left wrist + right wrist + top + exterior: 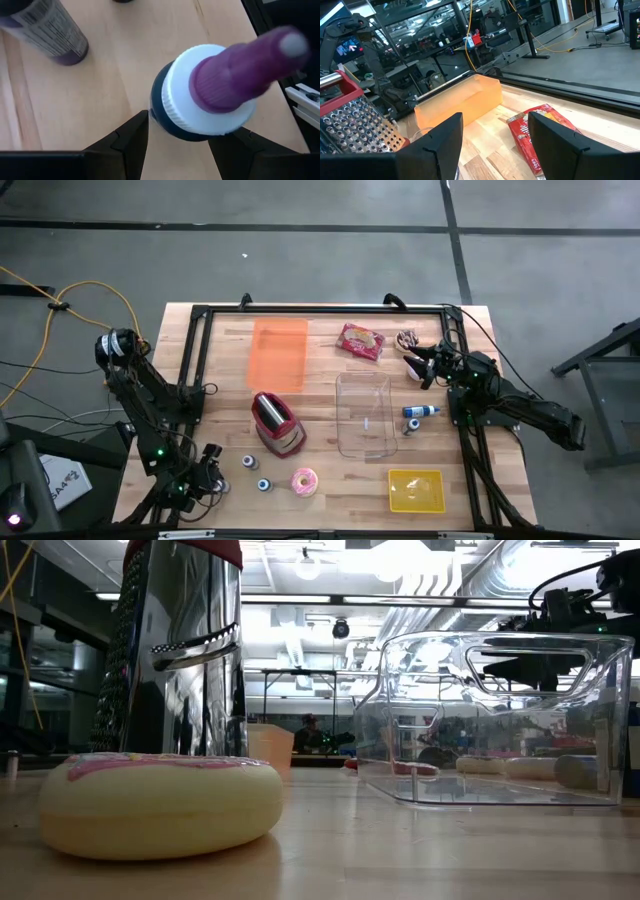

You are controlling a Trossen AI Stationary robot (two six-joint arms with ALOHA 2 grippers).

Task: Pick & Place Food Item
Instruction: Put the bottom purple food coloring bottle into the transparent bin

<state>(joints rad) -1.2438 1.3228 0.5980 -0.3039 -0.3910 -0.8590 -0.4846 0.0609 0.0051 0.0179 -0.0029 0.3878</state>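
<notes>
Currently, from my remote station, I log the task as barely begun: no food item is lifted or placed. Right claw (424, 369): hovering near the far right of the tabletop (230, 340), fingers spread apart and empty in its wrist view, facing the red snack packet (536, 136), which lies flat just beside the orange bin (459, 103). I take that packet to be the food item, though the pink-frosted donut (304, 481) at the near edge is another candidate. Clear container (363, 414): centre, appears empty. Yellow tray (416, 490): near right, also appears empty. Box grater (276, 423): standing left of the container. Left claw (179, 141): parked at the near left corner, released, straddling a purple-capped bottle (215, 89) without pinching it. Remaining: grasp, carry, deposit.
</notes>
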